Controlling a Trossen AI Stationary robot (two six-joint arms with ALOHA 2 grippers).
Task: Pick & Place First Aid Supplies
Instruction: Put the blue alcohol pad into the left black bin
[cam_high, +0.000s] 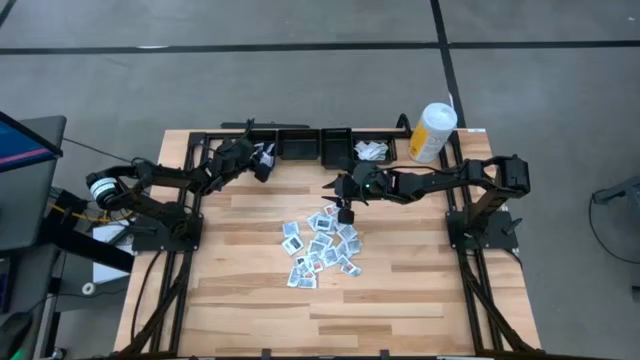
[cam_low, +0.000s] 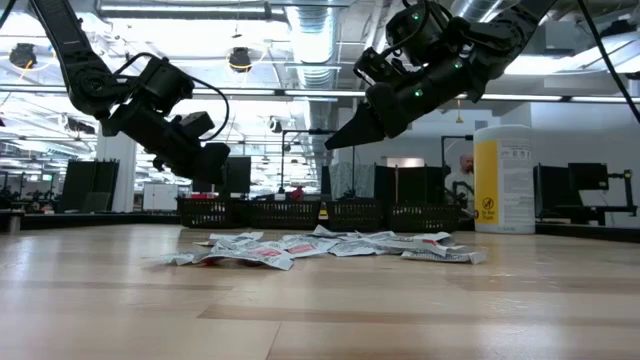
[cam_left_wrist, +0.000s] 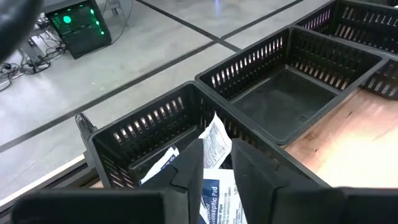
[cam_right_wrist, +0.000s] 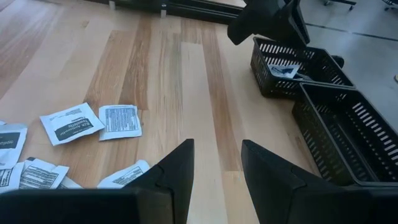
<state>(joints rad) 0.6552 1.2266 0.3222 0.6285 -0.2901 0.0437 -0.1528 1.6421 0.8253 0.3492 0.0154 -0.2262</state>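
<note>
The left gripper (cam_high: 263, 160) hovers over the leftmost basket (cam_left_wrist: 149, 134), fingers parted around a packet (cam_left_wrist: 214, 146). The right gripper (cam_high: 345, 213) hangs open above the packet pile (cam_high: 322, 250).

White packets (cam_high: 322, 247), black slatted baskets (cam_left_wrist: 298, 81)

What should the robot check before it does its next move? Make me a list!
1. Left end effector over the end basket: ok, it hangs right above it.
2. Packet let go: cannot tell, it sits between the fingers, half in the basket.
3. Right end effector empty: ok, the fingers stand apart with nothing between them.
4. Right end effector above the packet pile: ok, at the pile's far edge.
5. Packets left to move: not ok, many lie on the table.
6. Canister out of the way: ok, it stands at the far right, apart from the pile.
</note>
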